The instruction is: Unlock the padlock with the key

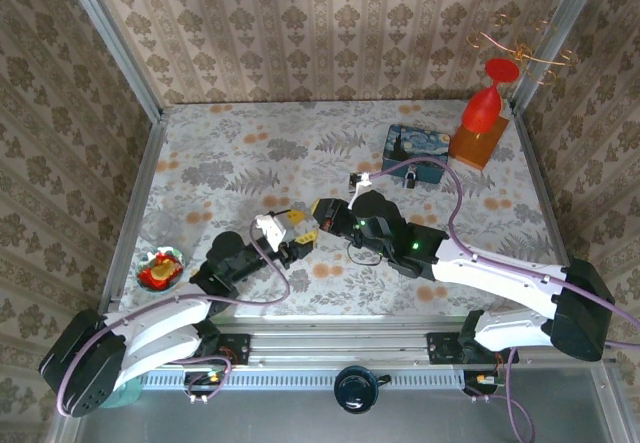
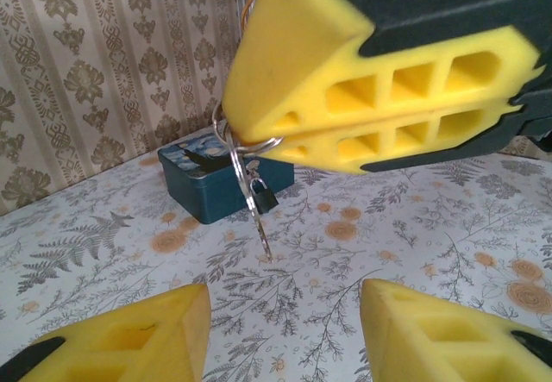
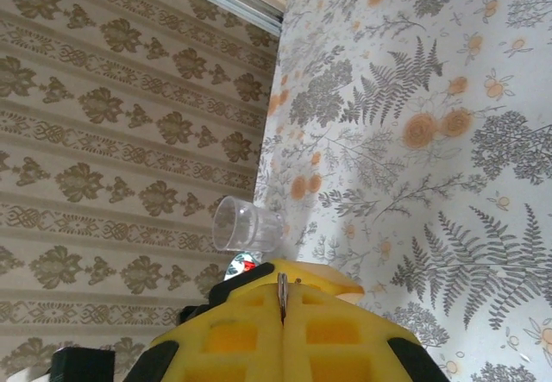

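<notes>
A blue swirl-painted tin (image 1: pixel 415 148) sits upper right beside an orange block (image 1: pixel 478 145), and possibly a small bowl (image 1: pixel 160 269) lower left.

Both arms have white shells over black joints: left arm (image 1: pixel 160 323), right arm (image 1: pixel 500 275). A rounded black housing sits at each shoulder. A purple cable (image 1: pixel 452 195) runs along each arm to the wrist. There is a small green light (image 1: pixel 414 246) on the right arm's black wrist block. Left claw (image 2: pixel 285 313): yellow wedge-shaped fingers with rectangular hollows and black backing at the outer edges. Right claw (image 3: pixel 283 300): the same yellow hollowed fingers on black mounts.
</notes>
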Controlling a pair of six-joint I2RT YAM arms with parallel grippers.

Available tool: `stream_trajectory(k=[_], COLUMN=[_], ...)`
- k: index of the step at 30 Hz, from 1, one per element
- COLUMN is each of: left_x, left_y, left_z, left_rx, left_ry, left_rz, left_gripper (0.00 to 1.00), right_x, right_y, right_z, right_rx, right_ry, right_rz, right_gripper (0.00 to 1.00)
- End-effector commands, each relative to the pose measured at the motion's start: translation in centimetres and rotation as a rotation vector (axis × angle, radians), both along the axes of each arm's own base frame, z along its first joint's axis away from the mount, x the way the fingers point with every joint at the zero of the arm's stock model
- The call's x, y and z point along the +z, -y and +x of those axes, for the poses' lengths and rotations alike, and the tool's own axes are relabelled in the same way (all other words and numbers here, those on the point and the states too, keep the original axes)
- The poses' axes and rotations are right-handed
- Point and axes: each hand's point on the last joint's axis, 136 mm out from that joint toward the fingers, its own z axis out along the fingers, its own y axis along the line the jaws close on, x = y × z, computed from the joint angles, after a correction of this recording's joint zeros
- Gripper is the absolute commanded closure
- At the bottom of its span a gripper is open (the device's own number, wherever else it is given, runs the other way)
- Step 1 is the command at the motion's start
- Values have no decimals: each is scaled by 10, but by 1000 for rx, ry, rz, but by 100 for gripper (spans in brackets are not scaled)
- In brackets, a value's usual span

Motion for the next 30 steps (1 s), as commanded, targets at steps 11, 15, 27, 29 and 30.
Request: stream_trajectory(k=[11,15,27,29,30], left_x=[36,35,34,33,33], left_y=[9,9,0,-2,-3], left_z=[9,9,11,13,13], left_rx=[9,10,56,72,79], left_ry=[56,52,72,84,92], left_rz=[-103,-101,-87,-72,-64], left_gripper=[61,69,100,100,100], right_x=[14,12,15,14,14], right_y=[-4,-4,-3,-1,-1], right_z=[-9,-9,-7,-7,-7], right_rx=[20,21,7,5,6], right_ry=[22,19,30,31,30], right_rz=[66,64,52,46,39], right_gripper=[100,100,100,100,100])
